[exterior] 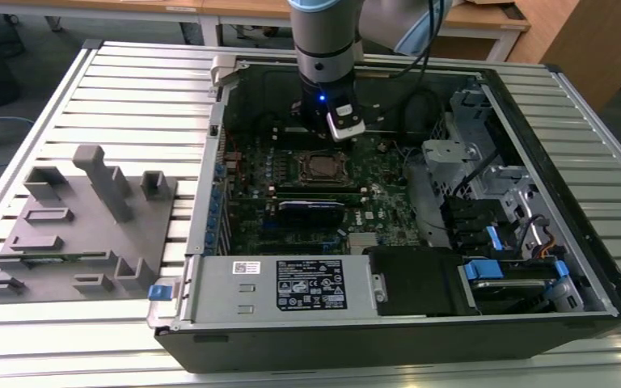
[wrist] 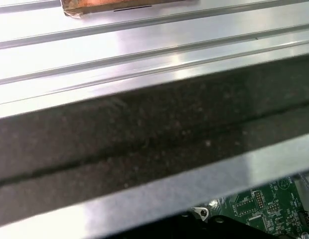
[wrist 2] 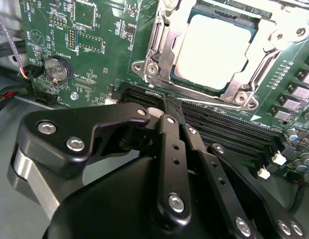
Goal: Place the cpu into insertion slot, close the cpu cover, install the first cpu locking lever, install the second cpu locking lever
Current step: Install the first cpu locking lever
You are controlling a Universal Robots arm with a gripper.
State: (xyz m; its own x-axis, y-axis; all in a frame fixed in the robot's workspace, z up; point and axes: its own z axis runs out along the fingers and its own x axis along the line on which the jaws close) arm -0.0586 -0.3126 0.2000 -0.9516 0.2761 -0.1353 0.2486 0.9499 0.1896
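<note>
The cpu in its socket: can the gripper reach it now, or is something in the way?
Probably yes. In the second wrist view the gripper sits just beside the socket, and the cpu shows through the window of the closed cpu cover. Only the cover's frame lies over its edges; nothing stands between.

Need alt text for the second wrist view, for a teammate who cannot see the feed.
The cpu sits in its socket on the green motherboard, with the silver cpu cover framing it. The black gripper, fingers together and empty, fills the foreground just short of the socket, over the black memory slots.
</note>
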